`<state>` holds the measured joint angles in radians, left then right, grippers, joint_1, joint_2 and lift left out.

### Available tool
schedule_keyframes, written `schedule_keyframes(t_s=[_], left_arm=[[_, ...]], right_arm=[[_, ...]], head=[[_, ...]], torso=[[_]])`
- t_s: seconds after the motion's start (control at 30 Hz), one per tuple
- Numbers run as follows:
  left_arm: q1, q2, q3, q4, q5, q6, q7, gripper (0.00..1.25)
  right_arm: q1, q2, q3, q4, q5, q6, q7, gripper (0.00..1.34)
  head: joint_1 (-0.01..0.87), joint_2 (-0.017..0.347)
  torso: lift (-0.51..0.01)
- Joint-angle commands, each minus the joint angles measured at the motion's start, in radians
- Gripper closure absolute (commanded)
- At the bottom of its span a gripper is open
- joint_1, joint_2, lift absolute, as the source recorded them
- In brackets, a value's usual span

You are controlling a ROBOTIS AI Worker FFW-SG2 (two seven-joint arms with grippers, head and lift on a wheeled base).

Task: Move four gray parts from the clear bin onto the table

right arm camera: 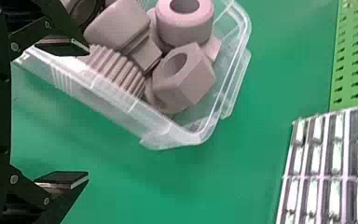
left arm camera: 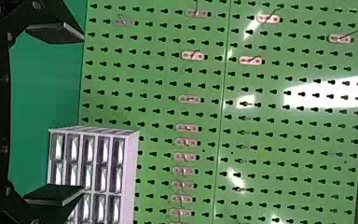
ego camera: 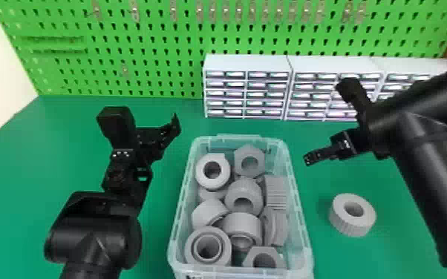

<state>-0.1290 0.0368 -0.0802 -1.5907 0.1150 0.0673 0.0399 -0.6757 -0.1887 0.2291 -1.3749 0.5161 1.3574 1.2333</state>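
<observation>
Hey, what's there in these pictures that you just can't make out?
- Lower gray parts, head view: partly hidden under others, so no sure count.
- Clear bin's near end, head view: cut off by the bottom edge.
- Rightmost drawer cabinet, head view: partly behind the right arm.

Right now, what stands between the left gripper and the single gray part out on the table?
In the head view, the clear bin, holding many gray parts, stands between the left gripper and the single gray part.
</observation>
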Motion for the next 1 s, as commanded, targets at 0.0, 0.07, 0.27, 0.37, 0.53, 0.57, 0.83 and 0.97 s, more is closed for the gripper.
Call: schedule_keyframes(t_s=[0.0,0.07,0.27,0.37,0.53,0.57,0.83,0.97], left_arm=[[0.000,0.000,0.000,0.000,0.000,0.000,0.000,0.14],[0.000,0.000,0.000,0.000,0.000,0.000,0.000,0.14],[-0.001,0.000,-0.001,0.000,-0.002,0.000,0.000,0.14],[-0.003,0.000,-0.004,0.000,-0.003,0.000,0.000,0.14],[-0.003,0.000,-0.007,0.000,-0.005,0.000,0.000,0.14],[-0.005,0.000,-0.007,0.000,-0.005,0.000,0.000,0.14],[-0.008,0.000,-0.012,0.002,-0.005,0.000,0.006,0.14],[-0.009,0.000,-0.013,0.000,-0.006,-0.001,0.006,0.14]], right_arm=[[-0.021,0.005,0.042,-0.004,-0.021,-0.003,0.000,0.33],[-0.030,0.006,0.059,-0.004,-0.033,-0.008,0.000,0.33],[-0.048,0.014,0.095,-0.004,-0.047,-0.046,-0.002,0.33],[-0.051,0.017,0.099,-0.004,-0.050,-0.066,-0.002,0.33],[-0.051,0.018,0.096,-0.004,-0.128,-0.092,-0.066,0.33],[-0.051,0.018,0.095,-0.001,-0.148,-0.092,-0.084,0.33],[-0.077,0.034,0.116,0.048,-0.314,-0.138,-0.241,0.33],[-0.097,0.040,0.148,0.086,-0.386,-0.178,-0.305,0.33]], head=[[0.693,0.072],[0.693,0.072],[0.693,0.072],[0.693,0.072],[0.693,0.072],[0.693,0.072],[0.693,0.072],[0.693,0.072]], torso=[[-0.052],[-0.052],[-0.052],[-0.052],[-0.052],[-0.052],[-0.052],[-0.052]])
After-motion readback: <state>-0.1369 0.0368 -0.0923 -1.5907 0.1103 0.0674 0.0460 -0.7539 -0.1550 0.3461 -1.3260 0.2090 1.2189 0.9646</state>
